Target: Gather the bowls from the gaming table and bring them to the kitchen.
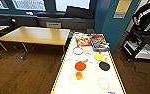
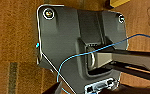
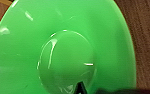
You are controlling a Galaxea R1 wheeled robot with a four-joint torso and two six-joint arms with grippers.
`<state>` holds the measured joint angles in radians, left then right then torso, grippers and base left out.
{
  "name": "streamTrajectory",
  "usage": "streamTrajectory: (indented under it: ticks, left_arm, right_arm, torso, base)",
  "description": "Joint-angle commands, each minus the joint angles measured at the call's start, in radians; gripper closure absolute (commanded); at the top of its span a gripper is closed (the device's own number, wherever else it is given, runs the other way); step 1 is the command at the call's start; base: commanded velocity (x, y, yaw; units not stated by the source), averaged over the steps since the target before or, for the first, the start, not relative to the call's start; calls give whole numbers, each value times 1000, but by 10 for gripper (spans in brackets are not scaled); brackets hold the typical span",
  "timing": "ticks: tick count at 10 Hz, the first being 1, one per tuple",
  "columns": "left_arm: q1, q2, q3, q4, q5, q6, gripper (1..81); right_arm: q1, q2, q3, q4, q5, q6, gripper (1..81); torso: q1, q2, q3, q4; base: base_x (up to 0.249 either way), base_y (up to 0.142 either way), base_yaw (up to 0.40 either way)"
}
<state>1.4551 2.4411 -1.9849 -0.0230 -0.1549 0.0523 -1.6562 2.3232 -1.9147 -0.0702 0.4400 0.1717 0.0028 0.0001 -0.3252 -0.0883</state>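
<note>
The gaming table (image 1: 66,85) stretches ahead of me, white-topped with a yellow-and-black edge and thin drawn circles. An orange paddle (image 1: 80,66) rests near its middle, seen from above. A lime green bowl (image 3: 66,50) looms very close in the right wrist view, hanging over the wooden floor with my right gripper shut on its rim; a dark fingertip (image 3: 80,88) pokes up at its edge. The left wrist view looks down at the floor past my own dark plate.
On the table also lie a small orange cup (image 1: 78,75), a yellow disc (image 1: 99,56), a black disc (image 1: 104,66) and board-game boxes (image 1: 92,42). A wood-topped table (image 1: 36,35) stands to the left. A person (image 1: 146,12) and a black cart (image 1: 143,42) are at the right.
</note>
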Motion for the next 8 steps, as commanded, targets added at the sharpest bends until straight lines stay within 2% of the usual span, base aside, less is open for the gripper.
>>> streamTrajectory:
  ticks: [1,3,6,8]
  left_arm:
    - [-35,-225,242,-17,1,-44,10]
    - [-112,-306,366,-15,8,-129,10]
    - [-285,-419,549,-32,37,-138,10]
    - [-429,-488,641,-66,107,-138,10]
  right_arm:
    - [-21,9,-39,-54,-47,-4,811]
    - [-21,26,-35,-60,-47,-6,811]
    - [-17,47,-36,-71,-47,-9,811]
    - [-14,57,-35,-74,-46,-11,811]
  torso:
    - [0,0,0,0]
    - [0,0,0,0]
    - [0,0,0,0]
    - [0,0,0,0]
  base:
    - [0,0,0]
    - [0,0,0]
    - [0,0,0]
    - [0,0,0]
